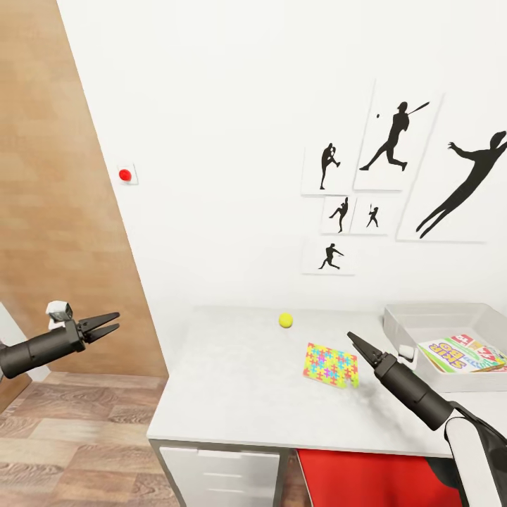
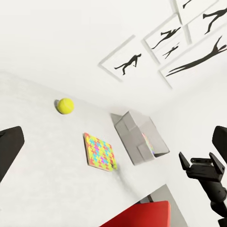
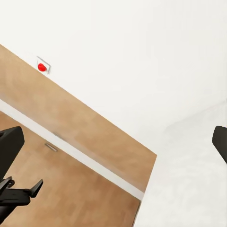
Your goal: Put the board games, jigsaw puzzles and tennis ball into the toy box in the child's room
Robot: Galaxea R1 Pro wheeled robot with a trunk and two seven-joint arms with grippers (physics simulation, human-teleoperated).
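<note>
Board game (image 1: pixel 461 352) in toy box (image 1: pixel 422 317), desk's far right corner: large colourful lettering, too blurred to read.

— What lies on the white table (image 1: pixel 232 394)?
— A tennis ball (image 1: pixel 285 320) near the wall, one jigsaw puzzle (image 1: pixel 331 365) mid-table, and the grey toy box (image 1: pixel 422 317) at the right end.

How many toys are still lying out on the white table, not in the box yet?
2: the tennis ball near the wall, and one jigsaw puzzle closer to the right gripper. The toy box already holds printed toys; more may be hidden there.
</note>
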